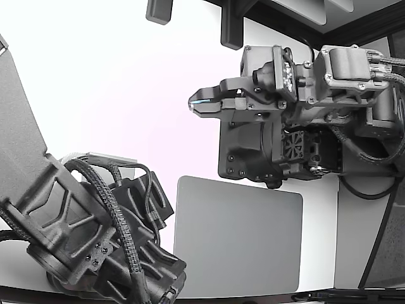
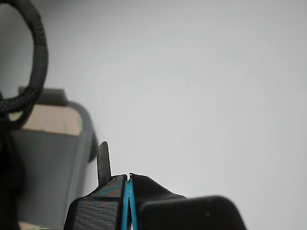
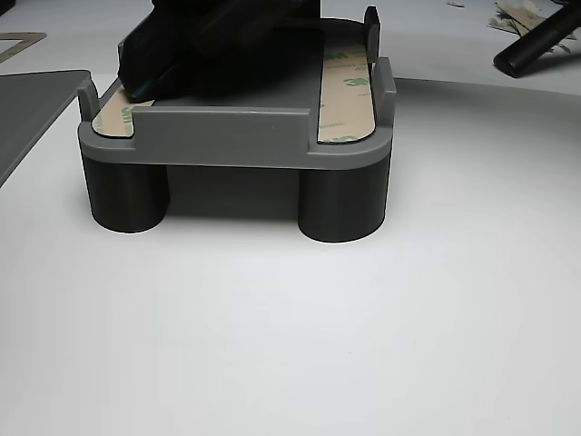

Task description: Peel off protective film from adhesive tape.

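Observation:
My gripper (image 1: 193,103) hangs over the white table with its jaws shut; a thin blue line of pad shows between the fingertips (image 2: 128,178), and I see no film in them. The grey fixture (image 3: 227,136) stands on round legs and carries two tan tape strips with printed liner, one on the right (image 3: 349,82) and one on the left (image 3: 113,113). In the wrist view the fixture (image 2: 43,158) and one strip (image 2: 48,120) lie off to one side of my fingertips, apart from them. A second black gripper (image 3: 209,45) sits on top of the fixture.
The second arm (image 1: 82,234) fills the exterior view's lower left, over the fixture (image 1: 111,159). A grey mat (image 1: 237,234) lies below my gripper. Tan film scraps (image 3: 522,14) and a black rod (image 3: 540,41) lie beyond the fixture.

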`<action>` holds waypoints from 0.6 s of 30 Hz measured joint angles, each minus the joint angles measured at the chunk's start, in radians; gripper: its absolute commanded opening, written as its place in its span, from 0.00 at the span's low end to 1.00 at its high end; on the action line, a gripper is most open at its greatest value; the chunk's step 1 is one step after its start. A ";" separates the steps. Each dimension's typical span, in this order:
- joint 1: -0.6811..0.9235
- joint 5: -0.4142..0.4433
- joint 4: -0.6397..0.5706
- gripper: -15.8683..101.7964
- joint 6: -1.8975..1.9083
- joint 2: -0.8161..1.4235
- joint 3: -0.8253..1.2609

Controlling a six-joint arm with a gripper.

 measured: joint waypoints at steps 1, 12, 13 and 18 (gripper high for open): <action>0.018 0.000 -0.015 0.04 -0.046 -0.025 -0.020; 0.230 0.020 -0.026 0.04 -0.667 -0.166 0.018; 0.249 0.034 -0.026 0.04 -0.723 -0.175 0.018; 0.268 0.092 -0.026 0.04 -0.907 -0.172 0.058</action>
